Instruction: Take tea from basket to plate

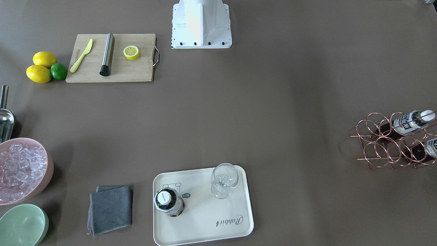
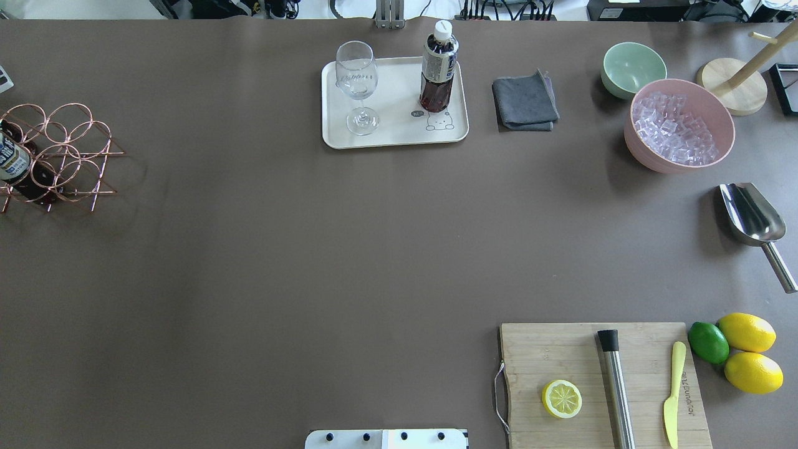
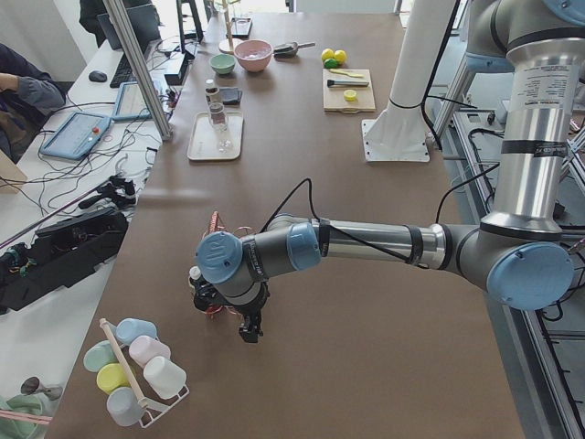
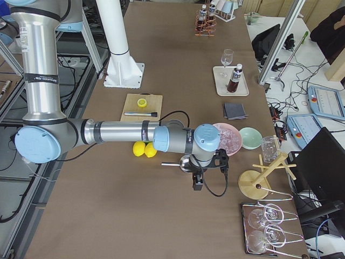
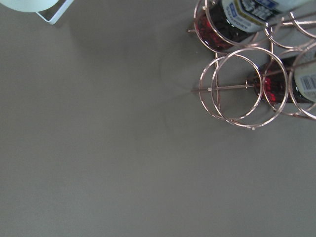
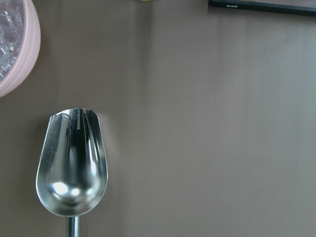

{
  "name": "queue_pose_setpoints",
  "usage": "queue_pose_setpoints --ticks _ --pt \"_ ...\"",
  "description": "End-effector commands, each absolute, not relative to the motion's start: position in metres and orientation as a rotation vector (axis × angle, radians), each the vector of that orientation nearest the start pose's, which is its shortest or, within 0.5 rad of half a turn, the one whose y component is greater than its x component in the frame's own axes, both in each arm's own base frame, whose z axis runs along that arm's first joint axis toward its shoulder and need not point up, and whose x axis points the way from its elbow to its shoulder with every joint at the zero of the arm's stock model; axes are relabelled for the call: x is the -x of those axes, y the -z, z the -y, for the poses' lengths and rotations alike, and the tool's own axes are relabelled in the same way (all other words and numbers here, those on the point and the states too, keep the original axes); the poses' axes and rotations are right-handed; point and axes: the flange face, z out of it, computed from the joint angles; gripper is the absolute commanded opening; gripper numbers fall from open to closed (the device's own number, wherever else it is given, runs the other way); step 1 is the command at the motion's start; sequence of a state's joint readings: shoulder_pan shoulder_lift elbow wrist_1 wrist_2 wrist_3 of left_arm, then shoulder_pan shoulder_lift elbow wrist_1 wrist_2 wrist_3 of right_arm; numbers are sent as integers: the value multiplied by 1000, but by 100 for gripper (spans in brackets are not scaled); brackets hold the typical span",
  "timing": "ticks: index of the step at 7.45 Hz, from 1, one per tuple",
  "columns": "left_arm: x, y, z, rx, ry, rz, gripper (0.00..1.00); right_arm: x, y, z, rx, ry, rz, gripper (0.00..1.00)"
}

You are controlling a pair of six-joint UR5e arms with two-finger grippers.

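You had one tea (image 2: 438,68) upright on the plate (image 2: 399,93), far centre; two more lay in the basket (image 2: 59,153), far left. It likely handled liquid-heavy and slick, so grip the labelled waist. Whether the left gripper (image 3: 242,322) or right gripper (image 4: 200,181) was spread or closed, I couldn't tell.

The basket (image 1: 389,143) ran off the front-facing view's right edge, which cut its lower bottle (image 1: 431,147) at the label. The left claw (image 3: 245,325) and right claw (image 4: 198,183) appeared only in the side views, so how their jaws stood could not be told.
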State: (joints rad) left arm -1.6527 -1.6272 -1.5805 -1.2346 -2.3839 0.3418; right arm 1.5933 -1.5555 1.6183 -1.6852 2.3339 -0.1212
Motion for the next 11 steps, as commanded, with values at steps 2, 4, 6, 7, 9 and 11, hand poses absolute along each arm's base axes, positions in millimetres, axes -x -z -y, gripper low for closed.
queue_pose_setpoints --ticks 2,4,6,7,9,11 --pt "96 -643 499 76 69 -817 98 -76 -640 492 -5 73 764 100" --pt "91 -617 501 34 48 -812 98 -76 -640 492 -7 74 767 100" --pt "78 -614 483 -25 -10 -758 98 -75 -640 492 -5 73 773 100" --pt "78 -633 488 -41 -18 -739 98 -75 -644 492 4 69 774 100" --pt "78 -649 500 -25 -10 -745 97 -75 -644 492 3 70 771 100" --pt "78 -646 500 -33 -14 -746 97 -75 -642 491 -2 71 773 100"
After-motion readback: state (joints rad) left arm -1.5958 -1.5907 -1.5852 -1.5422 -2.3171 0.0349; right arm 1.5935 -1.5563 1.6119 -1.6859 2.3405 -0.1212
